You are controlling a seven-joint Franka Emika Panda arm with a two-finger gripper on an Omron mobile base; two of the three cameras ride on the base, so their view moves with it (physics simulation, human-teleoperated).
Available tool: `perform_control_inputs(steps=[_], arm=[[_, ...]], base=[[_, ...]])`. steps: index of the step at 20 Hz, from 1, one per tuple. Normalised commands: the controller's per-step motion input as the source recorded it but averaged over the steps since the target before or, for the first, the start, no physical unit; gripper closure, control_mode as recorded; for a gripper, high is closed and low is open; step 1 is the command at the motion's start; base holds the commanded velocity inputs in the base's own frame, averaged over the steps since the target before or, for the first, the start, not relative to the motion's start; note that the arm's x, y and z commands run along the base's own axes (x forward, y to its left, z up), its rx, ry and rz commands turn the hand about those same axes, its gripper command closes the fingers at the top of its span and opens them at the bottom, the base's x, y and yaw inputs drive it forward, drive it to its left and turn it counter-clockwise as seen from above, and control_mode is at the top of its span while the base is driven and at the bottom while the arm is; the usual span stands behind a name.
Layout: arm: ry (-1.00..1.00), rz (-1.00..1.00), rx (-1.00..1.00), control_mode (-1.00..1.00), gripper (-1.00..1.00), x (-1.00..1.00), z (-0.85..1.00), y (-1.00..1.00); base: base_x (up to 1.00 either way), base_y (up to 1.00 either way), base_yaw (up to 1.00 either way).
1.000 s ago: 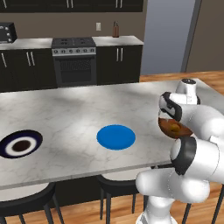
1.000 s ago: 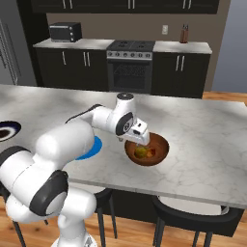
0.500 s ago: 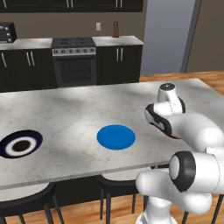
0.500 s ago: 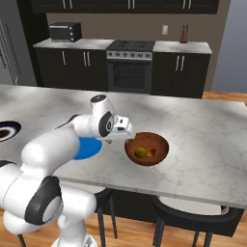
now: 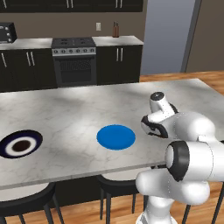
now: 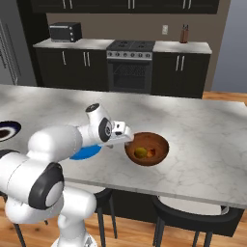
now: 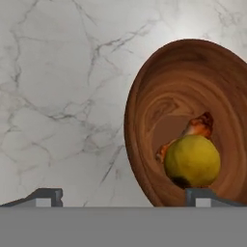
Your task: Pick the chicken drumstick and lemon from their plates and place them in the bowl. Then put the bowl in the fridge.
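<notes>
End effector [image 6: 126, 137] sits low over the marble tabletop [image 6: 202, 144], jaws spread wide, nothing betw. them. In the right base view it's just left of the bowl [image 6: 147, 149], at the rim's far-left edge; can't tell if a fingertip touches the rim.

Hand view: both fingertips [image 7: 46, 195] stand at the bottom edge, far apart. Bowl [image 7: 188, 120] fills the right half of the view, seen on its side bc the cam is rolled. One tip is over bare marble, the other [image 7: 202, 195] is in line w/ the bowl's inside, right below the lemon [image 7: 192, 160]. So the rim lies betw. the two tips, not gripped.

Lemon rests in the bowl's bottom, w/ the drumstick [image 7: 198, 126] behind and touching it, partly hidden. Right base view shows the same: lemon [image 6: 140, 152] on the left, drumstick [image 6: 151, 153] on the right inside the bowl.

Blue plate [image 5: 116, 136] lies bare on the tabletop, left of the end effector [image 5: 148, 128] in the left base view; arm covers part of it in the right base view. Navy plate [image 5: 19, 145] w/ white ring is well apart, far left on the tabletop. Fridge [image 6: 9, 48] edge shows at the far left of the right base view, door closed as far as visible.
</notes>
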Motion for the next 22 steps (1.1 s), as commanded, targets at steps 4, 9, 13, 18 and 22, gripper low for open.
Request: perform_control_inputs(steps=[4,9,13,18,22], arm=[[0.01,0.00,0.00,-1.00,-1.00,0.36,-0.17,-0.16],[0.08,0.00,0.00,-1.00,-1.00,0.37,-0.13,-0.20],[0.09,0.00,0.00,-1.00,-1.00,0.38,-0.17,-0.15],[0.09,0.01,0.00,-1.00,-1.00,0.23,-0.15,-0.14],[0.06,0.02,0.00,-1.00,-1.00,0.02,-0.21,-0.10]], base=[[0.00,0.00,0.00],[0.00,0.00,0.00],[0.00,0.00,0.00],[0.00,0.00,0.00],[0.00,0.00,0.00]])
